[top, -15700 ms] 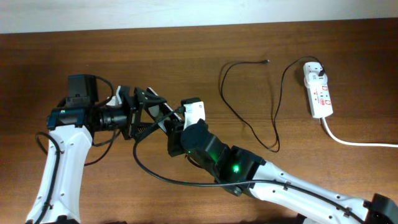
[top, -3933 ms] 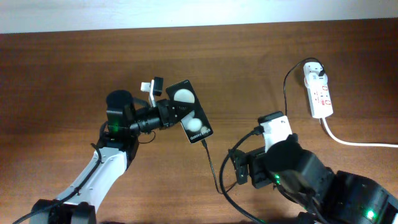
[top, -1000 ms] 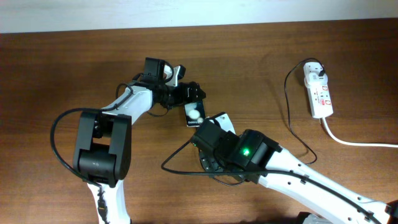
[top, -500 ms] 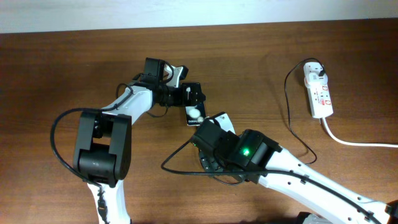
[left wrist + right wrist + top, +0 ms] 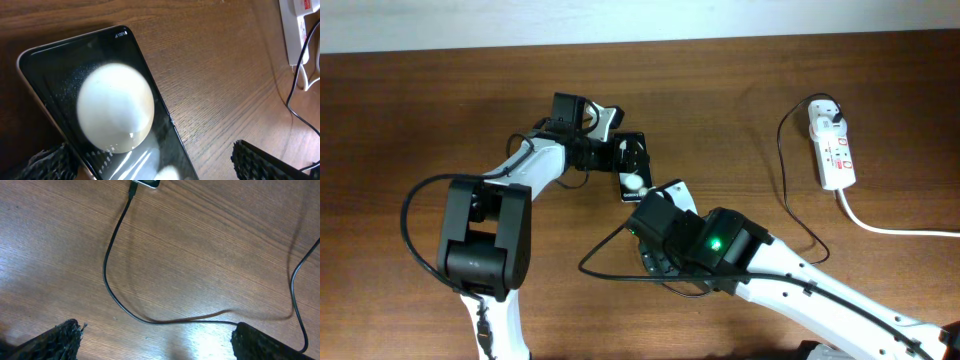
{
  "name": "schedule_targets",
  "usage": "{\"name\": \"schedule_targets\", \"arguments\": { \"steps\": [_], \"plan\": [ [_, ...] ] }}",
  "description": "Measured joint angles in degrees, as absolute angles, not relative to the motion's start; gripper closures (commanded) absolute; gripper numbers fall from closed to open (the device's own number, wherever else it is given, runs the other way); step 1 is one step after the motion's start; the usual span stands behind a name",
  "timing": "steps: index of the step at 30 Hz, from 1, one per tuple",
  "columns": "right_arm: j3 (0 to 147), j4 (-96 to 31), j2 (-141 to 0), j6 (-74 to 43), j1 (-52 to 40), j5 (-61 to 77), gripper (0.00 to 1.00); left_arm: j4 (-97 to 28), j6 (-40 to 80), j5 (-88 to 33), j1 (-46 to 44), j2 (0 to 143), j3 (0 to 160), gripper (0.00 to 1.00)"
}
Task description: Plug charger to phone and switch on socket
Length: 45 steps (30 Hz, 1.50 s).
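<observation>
Small flat black rectangular phone (image 5: 112,105) lies face up on the brown wood-grain desk (image 5: 420,100), left of centre. Two white circles on its face, the larger nearer the top edge.

Left arm's fingers (image 5: 47,162): spread wide, released. The phone lies between them. The right-hand finger stands clear of the phone's edge, with bare desk between. The other finger is just beside the phone's opposite edge; contact there cannot be told, as the corner is dark and cropped.

Long thin black charger cable (image 5: 106,265): its small connector tip (image 5: 131,191) meets the bottom edge of the phone and looks seated. Only a sliver of the phone shows in the right wrist view, so this is probable, not certain. From the tip the cable curves down and across the desk, then runs off to the right.

Right arm's fingers (image 5: 270,340): wide apart, holding nothing, hanging over the cable's loop and not touching it. Seen from overhead, this arm sits just below the phone.

White oblong power strip (image 5: 834,150) lies well apart, at the desk's right side. The cable's black plug (image 5: 832,119) sits in the outlet at its far end. Small red marks on its face; switch position too small to read. Thick white cord (image 5: 880,228) leaves its near end toward the right edge.
</observation>
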<state>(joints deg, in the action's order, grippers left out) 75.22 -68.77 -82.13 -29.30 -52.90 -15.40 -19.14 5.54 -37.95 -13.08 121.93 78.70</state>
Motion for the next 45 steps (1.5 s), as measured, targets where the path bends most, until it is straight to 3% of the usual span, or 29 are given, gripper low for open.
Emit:
{"name": "schedule_targets", "arguments": {
  "steps": [17,34,45],
  "plan": [
    [75.22,-68.31,-82.15,-29.32,-52.90,-15.40,0.01,-11.27,4.40,-32.84,-17.85,121.95,78.41,0.01],
    [75.22,-68.31,-82.13,-29.30,-52.90,-15.33,0.01,-24.49,2.61,-21.26,-15.59,119.28,79.15,0.01],
    [75.55,-68.29,-82.13,-29.30,-52.90,-14.94,0.01,-46.54,2.74,-18.65,-2.74,87.02,78.11,0.01]
  ]
}}
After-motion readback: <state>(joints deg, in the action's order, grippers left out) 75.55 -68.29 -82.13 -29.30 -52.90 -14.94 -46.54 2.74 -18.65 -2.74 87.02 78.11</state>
